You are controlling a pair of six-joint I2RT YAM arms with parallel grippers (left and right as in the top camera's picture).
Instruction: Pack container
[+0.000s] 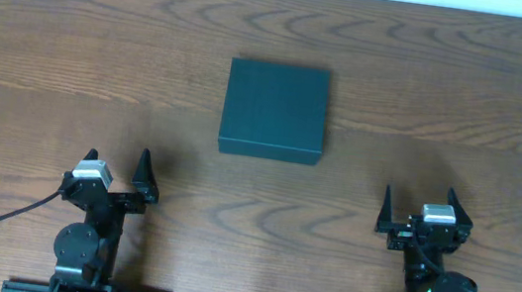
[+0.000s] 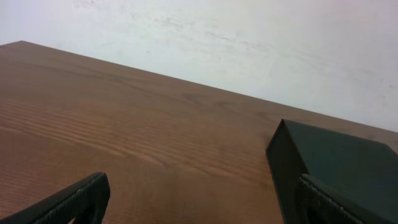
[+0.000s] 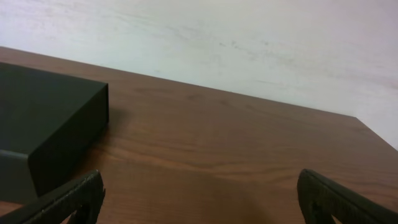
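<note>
While the container [image 1: 275, 110] is sitting closed with its lid flat, the tabletop [image 1: 52, 61] is showing beyond all four of its edges. The left gripper [image 1: 118, 166] and right gripper [image 1: 420, 203] are resting well apart from its near edge, one outside each near corner, jaws standing wide, holding nothing.

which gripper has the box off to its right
The left gripper: the box sits ahead and to its right. For the right gripper it lies ahead and to the left.
</note>
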